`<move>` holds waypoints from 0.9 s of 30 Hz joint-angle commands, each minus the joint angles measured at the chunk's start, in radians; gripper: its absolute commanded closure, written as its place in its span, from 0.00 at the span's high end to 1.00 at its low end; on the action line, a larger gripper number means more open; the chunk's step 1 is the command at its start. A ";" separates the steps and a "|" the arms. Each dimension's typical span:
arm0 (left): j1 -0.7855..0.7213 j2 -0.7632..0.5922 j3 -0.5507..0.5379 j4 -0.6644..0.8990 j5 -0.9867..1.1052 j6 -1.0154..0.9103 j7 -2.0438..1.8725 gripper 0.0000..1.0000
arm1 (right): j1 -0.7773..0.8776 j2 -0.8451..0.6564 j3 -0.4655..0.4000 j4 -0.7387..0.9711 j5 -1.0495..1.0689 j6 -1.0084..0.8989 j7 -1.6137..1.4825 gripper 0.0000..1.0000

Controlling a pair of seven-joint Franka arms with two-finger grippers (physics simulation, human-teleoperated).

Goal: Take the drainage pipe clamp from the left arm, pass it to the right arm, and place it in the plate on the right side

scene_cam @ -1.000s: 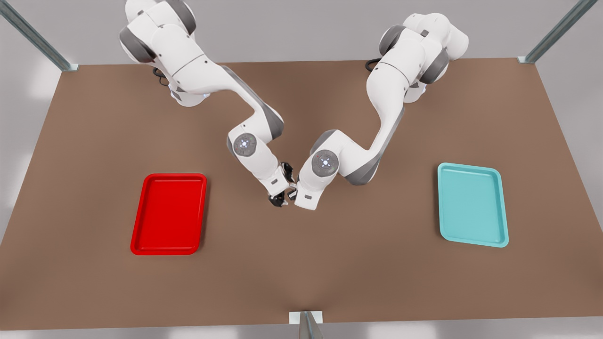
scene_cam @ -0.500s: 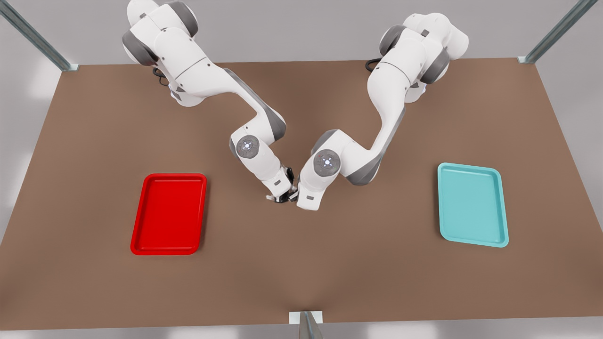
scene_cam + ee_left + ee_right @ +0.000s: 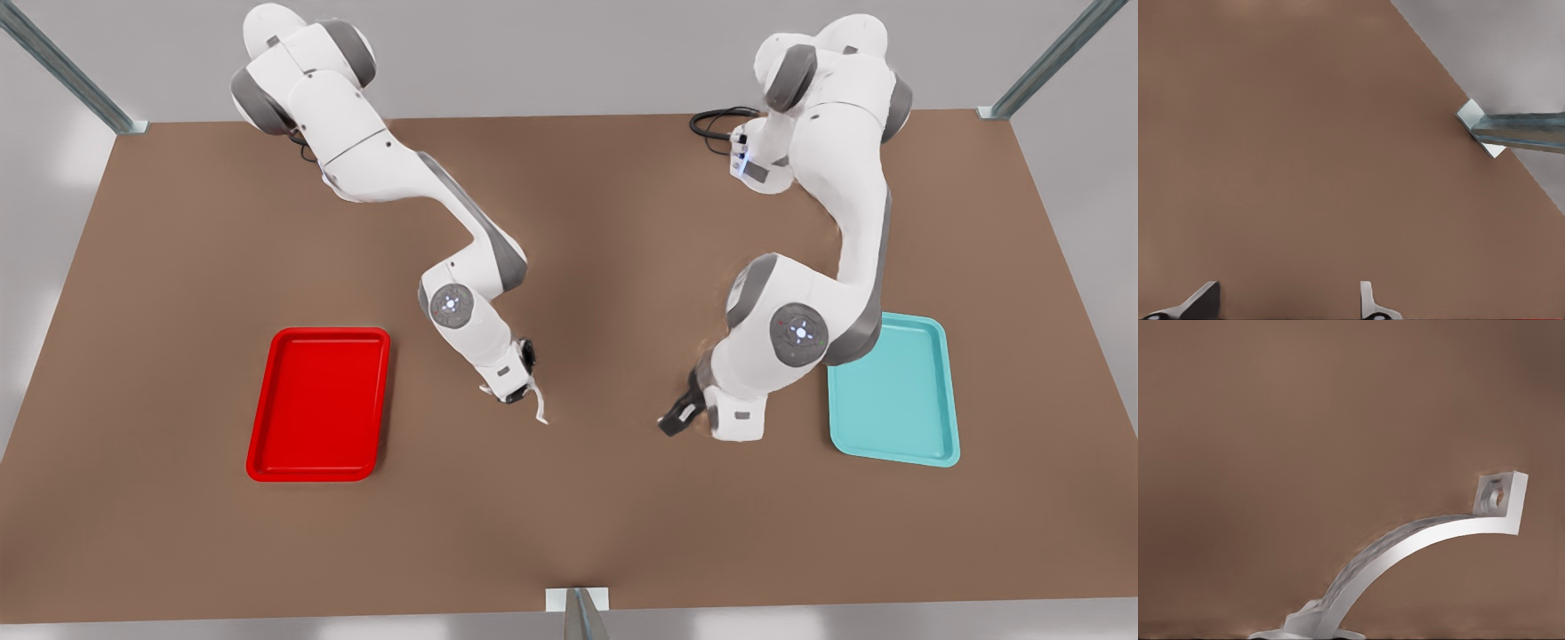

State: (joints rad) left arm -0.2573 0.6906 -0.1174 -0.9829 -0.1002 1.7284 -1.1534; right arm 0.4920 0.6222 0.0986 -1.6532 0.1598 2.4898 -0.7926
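Two white robot arms stand over one brown table (image 3: 569, 516). The right gripper (image 3: 518, 392), on the front view's left, pinches the thin white half-ring clamp (image 3: 538, 404) (one flared tab has a hole) above the table. The left gripper (image 3: 674, 420) has its fingers spread and empty, beside one teal tray (image 3: 898, 418). One glossy red tray (image 3: 320, 404) lies near the clamp.
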 commanded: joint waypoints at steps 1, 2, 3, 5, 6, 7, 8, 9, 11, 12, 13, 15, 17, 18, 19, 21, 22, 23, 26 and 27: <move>0.104 -0.013 0.001 0.018 0.085 -0.317 0.625 1.00 | -0.001 0.001 -0.063 0.000 -0.005 -0.123 0.061 0.21; 0.168 -0.032 -0.001 0.020 0.114 -0.317 0.849 1.00 | 0.003 -0.003 -0.114 -0.002 -0.016 -0.164 0.073 0.21; 0.219 -0.057 -0.005 0.020 0.148 -0.348 1.008 1.00 | 0.000 -0.015 -0.141 -0.011 -0.077 -0.181 0.134 0.21; 0.216 -0.427 -0.005 -0.531 0.203 -0.087 1.232 1.00 | 0.000 -0.035 -0.215 -0.011 -0.095 -0.239 0.225 0.21; 0.207 -0.412 -0.008 -0.482 0.200 -0.262 1.233 1.00 | 0.000 -0.035 -0.255 -0.010 -0.095 -0.241 0.233 0.21; 0.207 -0.402 -0.039 -0.441 0.200 -0.336 1.238 1.00 | 0.000 -0.038 -0.293 -0.010 -0.095 -0.241 0.234 0.21; 0.207 -0.404 -0.054 -0.436 0.183 -0.337 1.239 1.00 | 0.000 -0.056 -0.324 -0.011 -0.095 -0.242 0.233 0.21; 0.213 -0.388 -0.061 -0.352 0.102 -0.352 1.238 1.00 | -0.010 -0.065 -0.355 -0.011 -0.095 -0.247 0.234 0.21; 0.216 -0.284 -0.062 -0.235 0.077 -0.477 1.233 1.00 | -0.013 -0.059 -0.445 -0.011 -0.095 -0.252 0.231 0.21; 0.222 -0.309 -0.062 -0.227 0.096 -0.471 1.238 1.00 | -0.013 -0.055 -0.480 -0.011 -0.095 -0.252 0.225 0.21; 0.217 -0.318 -0.070 -0.229 0.162 -0.467 1.235 1.00 | -0.036 -0.047 -0.490 -0.011 -0.101 -0.244 0.223 0.21; 0.219 -0.316 -0.074 -0.230 0.169 -0.460 1.236 1.00 | -0.082 -0.012 -0.488 -0.011 -0.114 -0.232 0.222 0.21; 0.213 -0.315 -0.074 -0.232 0.171 -0.460 1.236 1.00 | -0.108 0.022 -0.487 -0.017 -0.114 -0.210 0.220 0.21; 0.213 -0.315 -0.074 -0.234 0.171 -0.460 1.236 1.00 | -0.107 0.027 -0.487 -0.025 -0.112 -0.206 0.222 0.21; 0.213 -0.315 -0.074 -0.234 0.171 -0.461 1.236 1.00 | -0.107 0.028 -0.487 -0.031 -0.112 -0.203 0.225 0.21; 0.220 -0.316 -0.076 -0.232 0.172 -0.461 1.236 1.00 | -0.107 0.019 -0.487 -0.051 -0.112 -0.200 0.222 0.21; 0.210 -0.329 -0.079 -0.232 0.174 -0.469 1.235 1.00 | -0.108 -0.015 -0.485 -0.089 -0.112 -0.209 0.214 0.21; 0.211 -0.339 -0.079 -0.232 0.172 -0.475 1.232 1.00 | -0.107 -0.059 -0.484 -0.144 -0.112 -0.209 0.210 0.21; 0.210 -0.333 -0.090 -0.234 0.195 -0.477 1.232 1.00 | -0.107 -0.116 -0.481 -0.240 -0.111 -0.212 0.188 0.21; 0.213 -0.335 -0.090 -0.234 0.195 -0.477 1.232 1.00 | -0.104 -0.124 -0.479 -0.261 -0.111 -0.216 0.188 0.21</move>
State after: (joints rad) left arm -0.0460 0.3568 -0.2061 -1.2165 0.0843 1.2683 -0.2084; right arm 0.3866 0.5108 -0.3812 -1.8936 0.0509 2.2766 -0.6368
